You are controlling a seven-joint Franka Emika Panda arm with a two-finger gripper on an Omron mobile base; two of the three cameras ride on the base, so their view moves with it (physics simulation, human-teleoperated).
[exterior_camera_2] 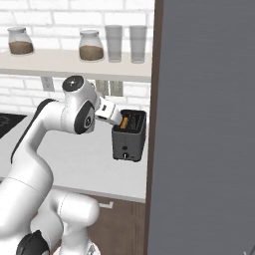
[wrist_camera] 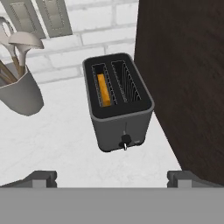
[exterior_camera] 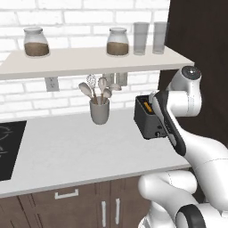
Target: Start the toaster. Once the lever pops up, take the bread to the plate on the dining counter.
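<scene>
The dark grey toaster (wrist_camera: 122, 124) stands on the pale counter (wrist_camera: 65, 144) beside a dark tall cabinet; it also shows in the base views (exterior_camera: 146, 121) (exterior_camera_2: 128, 143). A tan slice of bread (wrist_camera: 103, 89) sits low in its left slot (exterior_camera: 147, 107) (exterior_camera_2: 124, 121); the right slot is empty. A small knob (wrist_camera: 125, 141) juts from the toaster's front. My gripper (wrist_camera: 113, 178) hovers above and in front of the toaster, open, with nothing between its fingertips (wrist_camera: 41, 178). The plate and the dining counter are out of view.
A grey utensil cup (exterior_camera: 99, 111) (wrist_camera: 19, 94) with spoons stands left of the toaster. The dark cabinet side (wrist_camera: 183, 65) rises close on the toaster's right. A shelf (exterior_camera: 89, 60) with jars and glasses hangs above. A black cooktop (exterior_camera: 9, 147) lies at far left.
</scene>
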